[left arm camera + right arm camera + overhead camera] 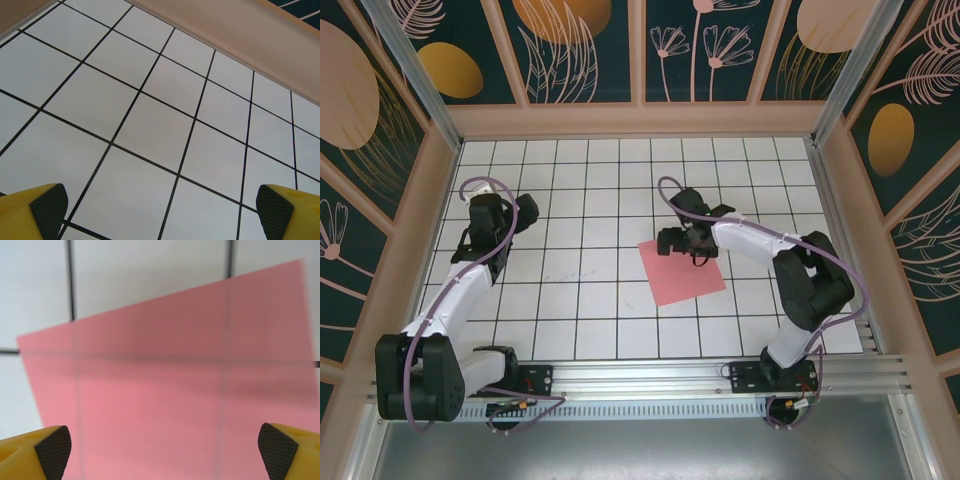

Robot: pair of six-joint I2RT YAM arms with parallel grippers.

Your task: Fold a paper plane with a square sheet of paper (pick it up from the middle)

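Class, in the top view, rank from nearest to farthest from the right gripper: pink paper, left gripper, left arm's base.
1. pink paper, right by the right gripper, centre
2. left gripper, left side
3. left arm's base, near-left corner

A white tabletop (570,290) (black grid lines) lies within floral-patterned walls (580,50), a metal rail (650,375) nearest.

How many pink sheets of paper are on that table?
1: the pink sheet lies flat just right of the table's middle, its far edge below the open right pincer.
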